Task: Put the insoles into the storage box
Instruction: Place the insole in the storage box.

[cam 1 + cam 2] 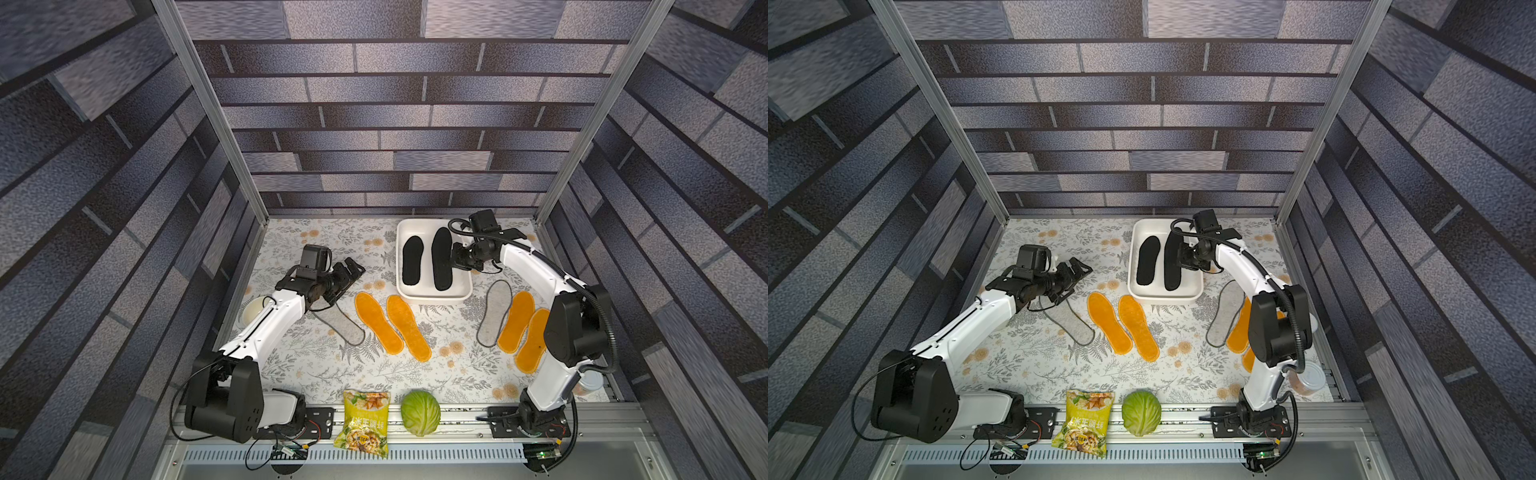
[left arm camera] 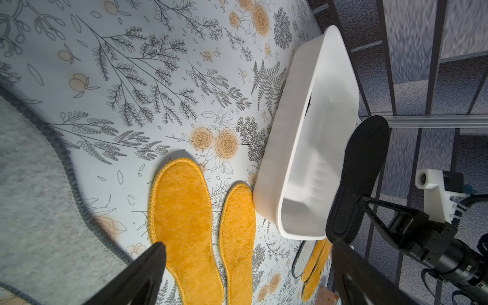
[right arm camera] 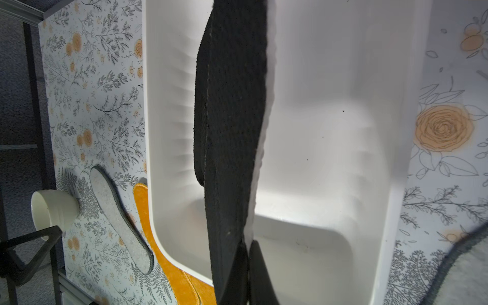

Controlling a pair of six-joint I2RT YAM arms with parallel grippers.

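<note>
The white storage box [image 1: 432, 296] [image 1: 1165, 296] stands at the back of the table. One black insole [image 1: 412, 260] lies flat in it. My right gripper [image 1: 455, 259] [image 3: 248, 245] is shut on the edge of a second black insole [image 1: 441, 257] [image 3: 232, 132], held on edge over the box's inside. My left gripper [image 1: 353, 268] [image 2: 248, 244] hangs open and empty above the table, left of the box. Two orange insoles [image 1: 378, 323] [image 2: 184, 216] lie side by side in front of the box, with a grey insole [image 1: 343, 326] to their left. Another grey insole [image 1: 494, 313] and two more orange ones [image 1: 516, 322] lie right of the box.
A cream bowl [image 1: 254, 309] sits by the left wall under the left arm. A snack bag [image 1: 365, 422] and a green cabbage [image 1: 420, 412] lie on the front rail. A capped jar [image 1: 588, 384] stands at the front right behind the right arm.
</note>
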